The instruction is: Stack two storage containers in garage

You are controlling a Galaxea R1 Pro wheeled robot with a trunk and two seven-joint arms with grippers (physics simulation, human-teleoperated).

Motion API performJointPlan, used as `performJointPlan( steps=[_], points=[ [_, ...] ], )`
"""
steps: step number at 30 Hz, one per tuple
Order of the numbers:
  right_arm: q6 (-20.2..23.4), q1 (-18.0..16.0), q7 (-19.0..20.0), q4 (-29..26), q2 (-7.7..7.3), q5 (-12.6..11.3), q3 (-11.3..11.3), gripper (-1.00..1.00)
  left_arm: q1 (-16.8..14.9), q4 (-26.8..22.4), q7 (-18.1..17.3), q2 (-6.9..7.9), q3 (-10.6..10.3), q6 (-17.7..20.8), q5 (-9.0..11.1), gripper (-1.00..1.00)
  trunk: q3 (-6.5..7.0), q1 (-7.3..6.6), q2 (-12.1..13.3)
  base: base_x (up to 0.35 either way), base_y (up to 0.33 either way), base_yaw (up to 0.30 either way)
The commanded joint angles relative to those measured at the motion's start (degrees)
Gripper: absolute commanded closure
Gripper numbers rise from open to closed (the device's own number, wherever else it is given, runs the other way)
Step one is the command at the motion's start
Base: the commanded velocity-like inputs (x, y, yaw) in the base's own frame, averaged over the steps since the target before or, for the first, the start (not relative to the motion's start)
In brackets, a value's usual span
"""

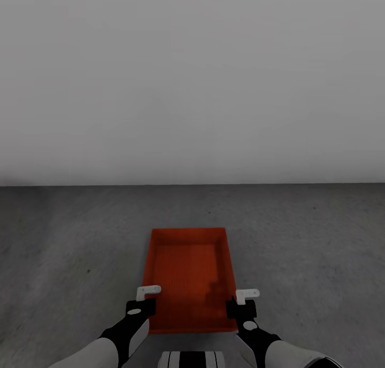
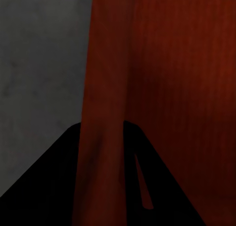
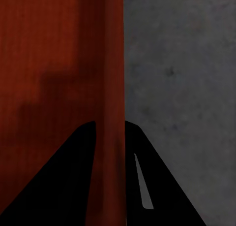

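Head view: one orange-red bin (image 1: 188,280) hangs between the two arms over the dark concrete floor (image 1: 64,250), in front of a plain pale wall (image 1: 192,79). Its long axis runs straight away from the robot, toward the wall. The left gripper (image 1: 142,303) sits on the near end of the bin's left wall and the right gripper (image 1: 241,304) on the near end of its right wall, level with each other, so neither arm is nearer. The bin is empty: just the ribbed bottom and a stepped shadow near the right gripper. Whether it rests on the floor or hangs just above it I cannot tell. No second bin shows here, so I judge this one is meant as the bottom of the stack and the coming move is straight down, then letting go.

Left wrist view: the left gripper (image 2: 102,173) straddles the thin left wall of the bin (image 2: 167,63), one dark finger (image 2: 54,186) on the outside over the floor (image 2: 39,53), the other inside. The jaws look closed on the wall.

Right wrist view: the right gripper (image 3: 109,173) mirrors this, pinched on the right wall of the bin (image 3: 54,48), with the floor (image 3: 182,78) on the outer side. The bin's inside is bare.
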Motion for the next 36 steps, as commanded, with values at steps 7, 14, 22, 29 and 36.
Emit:
performJointPlan(
  steps=[7,14,22,29,36],
  points=[
    [1.68,-0.06,-0.08,0.27,-0.03,-2.44,-3.42,1.00,0.02,0.17,0.42,0.01,-0.58,0.03,1.60,1.00,-0.05,0.01,-0.01,0.000,0.000,0.000],
    [1.75,-0.06,0.43,0.27,-0.10,-2.22,-3.39,1.00,0.02,0.18,0.39,0.01,-0.66,0.09,1.60,1.00,-0.05,0.01,-0.01,0.000,0.000,0.000],
    [1.75,-0.06,0.46,0.27,-0.09,-2.35,-3.35,1.00,0.02,0.19,0.42,0.00,-0.65,0.20,1.60,1.00,-0.05,0.01,-0.01,0.000,0.000,0.000],
    [1.75,-0.06,0.46,0.27,-0.09,-2.32,-3.33,-1.00,0.02,0.37,0.71,0.00,-0.58,0.67,1.69,-1.00,-0.05,0.01,-0.01,0.000,0.000,0.000],
    [1.68,-0.06,0.46,0.27,-0.04,-2.19,-3.33,-1.00,0.02,0.18,0.70,0.00,-0.68,0.14,1.61,-1.00,-0.05,0.01,-0.01,0.000,0.000,0.000]
  ],
)
